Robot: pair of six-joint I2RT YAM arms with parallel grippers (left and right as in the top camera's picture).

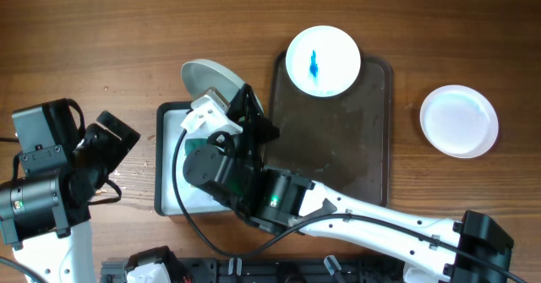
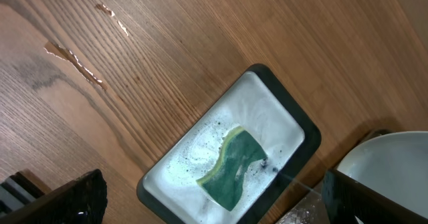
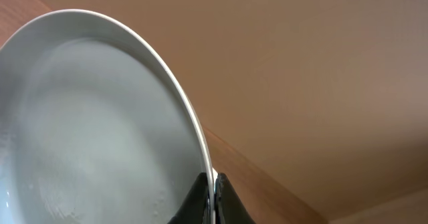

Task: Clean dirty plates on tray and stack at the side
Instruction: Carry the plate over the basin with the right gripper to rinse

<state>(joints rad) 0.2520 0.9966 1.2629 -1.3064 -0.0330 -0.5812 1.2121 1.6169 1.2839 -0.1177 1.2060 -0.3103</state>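
My right gripper (image 3: 212, 200) is shut on the rim of a plain white plate (image 3: 87, 130). It holds that plate (image 1: 207, 78) tilted on edge over the far end of the basin, with the gripper (image 1: 230, 97) just in front of it. A second plate (image 1: 322, 60), with a blue smear in its middle, lies at the far end of the dark brown tray (image 1: 338, 148). A third plate (image 1: 459, 121), plain white, rests on the table right of the tray. My left gripper (image 1: 106, 144) stands wide open and empty left of the basin. The held plate's edge (image 2: 388, 160) shows in the left wrist view.
A black-rimmed basin (image 1: 166, 160) with a pale wet lining sits left of the tray; a green sponge (image 2: 234, 164) lies in it. The right arm (image 1: 355, 215) reaches across the table's front. Small shiny wet streaks (image 2: 77, 60) mark the wood.
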